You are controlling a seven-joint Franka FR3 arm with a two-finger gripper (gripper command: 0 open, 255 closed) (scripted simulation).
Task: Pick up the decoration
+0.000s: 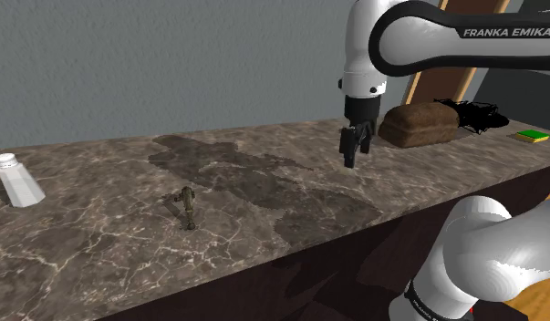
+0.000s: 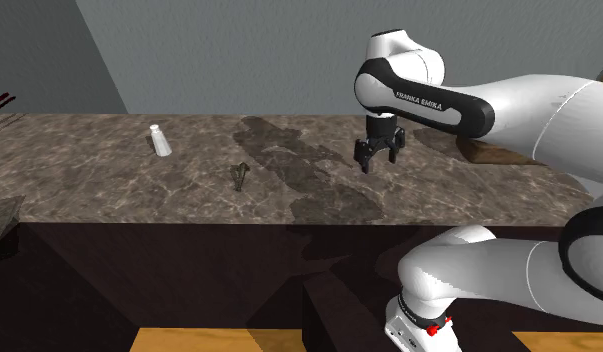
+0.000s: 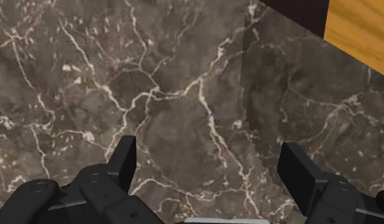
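The small olive-brown, twig-shaped decoration (image 1: 184, 205) lies flat on the dark brown, white-veined marble counter (image 1: 99, 246), toward its front edge. Well apart, toward the shoulder view's right, the all-black two-finger gripper (image 1: 353, 150) hangs over bare marble, its fingers spread wide and empty. Behind it sits a brown bread loaf (image 1: 419, 123).

This looks like a kitchen in a home. A long worktop (image 1: 264, 182) of dark brown stone with white veins runs along a grey wall (image 1: 172, 64). Near one end stands a white shaker (image 1: 17, 181) (the kind for salt). At the other end lie a brown loaf of bread (image 1: 419, 124) and a green and yellow sponge (image 1: 534, 136). A wooden board (image 1: 437, 87) leans on the wall there.
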